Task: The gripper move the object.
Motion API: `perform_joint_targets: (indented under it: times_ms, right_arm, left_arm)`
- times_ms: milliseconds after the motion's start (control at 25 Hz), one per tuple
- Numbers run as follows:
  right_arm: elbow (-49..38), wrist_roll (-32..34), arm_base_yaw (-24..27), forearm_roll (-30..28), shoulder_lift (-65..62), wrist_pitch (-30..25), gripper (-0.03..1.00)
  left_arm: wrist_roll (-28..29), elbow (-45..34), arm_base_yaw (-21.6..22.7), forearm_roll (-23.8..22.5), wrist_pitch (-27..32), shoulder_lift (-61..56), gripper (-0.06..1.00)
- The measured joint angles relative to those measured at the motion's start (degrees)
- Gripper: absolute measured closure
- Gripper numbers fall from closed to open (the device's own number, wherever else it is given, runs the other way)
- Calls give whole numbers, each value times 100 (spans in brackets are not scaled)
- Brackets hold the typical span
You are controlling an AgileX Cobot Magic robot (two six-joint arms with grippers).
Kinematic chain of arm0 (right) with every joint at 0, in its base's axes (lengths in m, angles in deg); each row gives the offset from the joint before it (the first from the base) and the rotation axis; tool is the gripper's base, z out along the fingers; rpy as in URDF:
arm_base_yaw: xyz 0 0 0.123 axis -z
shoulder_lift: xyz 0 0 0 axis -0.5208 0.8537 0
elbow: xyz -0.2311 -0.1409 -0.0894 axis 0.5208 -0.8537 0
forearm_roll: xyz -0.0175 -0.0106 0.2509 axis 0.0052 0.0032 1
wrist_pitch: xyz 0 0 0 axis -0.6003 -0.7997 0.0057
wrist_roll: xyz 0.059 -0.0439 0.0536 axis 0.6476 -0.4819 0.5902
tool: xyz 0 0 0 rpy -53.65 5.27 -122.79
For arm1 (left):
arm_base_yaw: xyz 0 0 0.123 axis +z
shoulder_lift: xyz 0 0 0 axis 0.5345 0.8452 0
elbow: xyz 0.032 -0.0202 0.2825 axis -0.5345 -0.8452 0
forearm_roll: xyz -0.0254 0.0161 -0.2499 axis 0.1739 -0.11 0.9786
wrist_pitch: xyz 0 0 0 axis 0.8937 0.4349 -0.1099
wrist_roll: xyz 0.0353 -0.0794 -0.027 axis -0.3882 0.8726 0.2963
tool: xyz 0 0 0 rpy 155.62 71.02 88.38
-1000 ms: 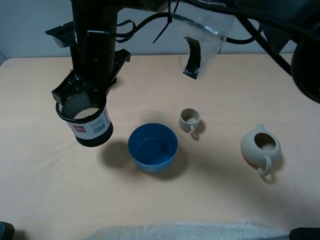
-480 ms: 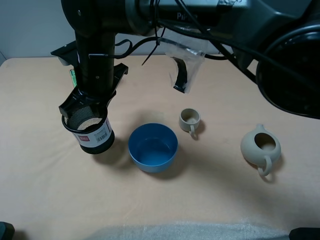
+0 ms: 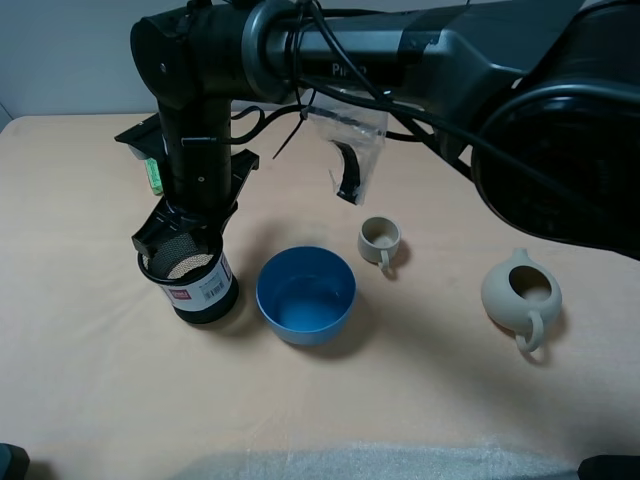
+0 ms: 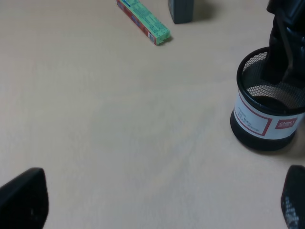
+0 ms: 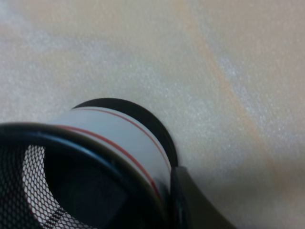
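While your right end effector [image 3: 186, 235] pinches the rim of the black wire-mesh cylindrical pen cup [image 3: 197, 288] | cup directly below it, upright, apparently resting on beige desk [image 3: 90, 380]

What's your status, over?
Right gripper shut on pen cup rim; cup upright, low at the table. Left gripper open, empty. Blue bowl close beside cup, not touching.

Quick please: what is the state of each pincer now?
Left pincer: open, holding nothing.
Right pincer: closed on the rim of the mesh pen cup.
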Motion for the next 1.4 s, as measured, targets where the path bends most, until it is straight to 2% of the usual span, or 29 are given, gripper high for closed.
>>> perform_joint_targets:
  times_ms: [480,600,840,960,1400]
  right_arm:
    - [0,0,0,-224,0,-118,93]
    - [0,0,0,-247,0,-186,85]
    - [0,0,0,-301,0,-191,53]
    - [0,18,0,-333,0,-197,43]
    - [40,20,0,-443,-116,-528,41]
  left_arm:
    - [0,0,0,0,0,0,-5]
    - [0,0,0,0,0,0,-5]
    - [0,0,0,0,0,0,-5]
    - [0,0,0,0,0,0,-5]
    - [0,0,0,0,0,0,-5]
